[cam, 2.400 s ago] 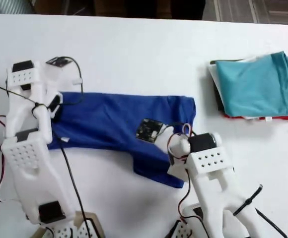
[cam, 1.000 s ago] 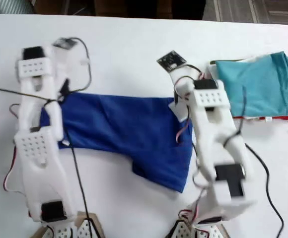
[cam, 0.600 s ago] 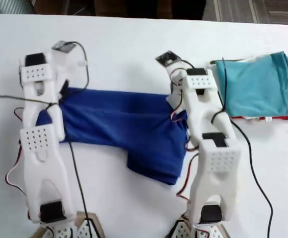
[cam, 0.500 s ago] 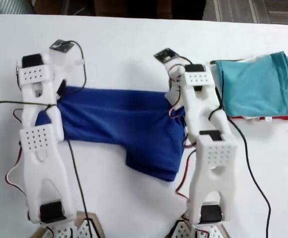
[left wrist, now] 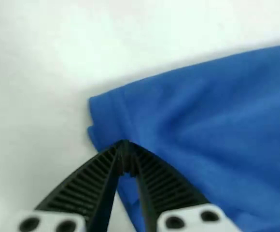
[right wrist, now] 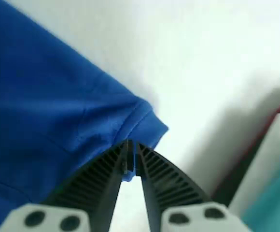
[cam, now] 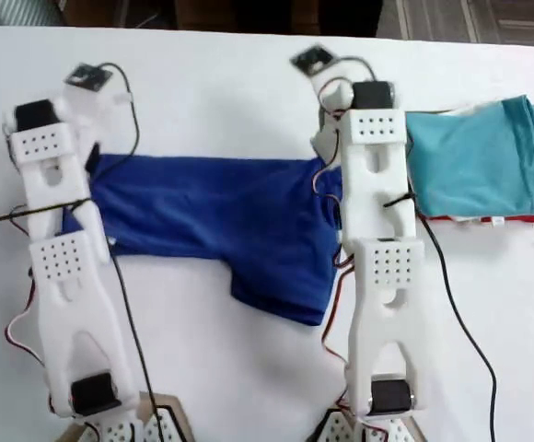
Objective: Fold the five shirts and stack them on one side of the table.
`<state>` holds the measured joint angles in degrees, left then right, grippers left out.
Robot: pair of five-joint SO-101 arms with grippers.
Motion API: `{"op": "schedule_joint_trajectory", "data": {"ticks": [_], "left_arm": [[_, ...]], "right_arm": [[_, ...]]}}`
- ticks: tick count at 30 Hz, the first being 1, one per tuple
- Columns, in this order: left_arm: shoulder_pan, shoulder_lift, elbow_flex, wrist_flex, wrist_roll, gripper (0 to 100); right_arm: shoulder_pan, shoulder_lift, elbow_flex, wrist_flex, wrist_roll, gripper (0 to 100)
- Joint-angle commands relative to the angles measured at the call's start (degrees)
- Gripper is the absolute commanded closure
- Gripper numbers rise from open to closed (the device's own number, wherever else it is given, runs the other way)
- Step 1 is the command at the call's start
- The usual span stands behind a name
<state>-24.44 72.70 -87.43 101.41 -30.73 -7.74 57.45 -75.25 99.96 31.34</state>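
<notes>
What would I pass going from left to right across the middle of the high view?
left arm → blue shirt → right arm → stack of folded shirts

Blue shirt (cam: 221,216): soft matt knit cloth, stitched hem. Folded stack (cam: 479,161): matt cloth, teal on top. Worktop (cam: 230,83): smooth, white. Left claw (left wrist: 125,155), right claw (right wrist: 132,155): black ribbed matt plastic. Arm shells (cam: 64,276): white matt plastic.
</notes>
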Motion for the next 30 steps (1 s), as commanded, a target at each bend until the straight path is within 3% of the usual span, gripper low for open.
{"op": "schedule_joint_trajectory", "data": {"ticks": [1,9,14,20,24,30], "left_arm": [[-0.9,-8.5,3.4,1.3,-0.4,97],[3.7,-32.4,38.6,-1.1,-0.9,97],[3.5,-36.0,57.8,-9.6,-0.6,97],[1.9,-40.3,69.8,-12.7,-0.6,97],[2.0,-48.1,80.2,-18.3,-1.0,97],[1.9,-54.3,100.4,-34.3,-1.1,97]], "right_arm": [[1.0,-4.5,-1.4,1.6,-1.5,97.8],[-2.9,-29.3,33.8,0.1,0.4,97.7],[-3.5,-44.6,64.5,-17.8,1.6,97.8],[-4.0,-58.9,98.7,-36.4,1.6,97.8],[-4.4,-66.2,111.8,-42.3,1.8,97.8],[-5.5,-72.0,120.4,-43.9,1.9,97.8]]}}
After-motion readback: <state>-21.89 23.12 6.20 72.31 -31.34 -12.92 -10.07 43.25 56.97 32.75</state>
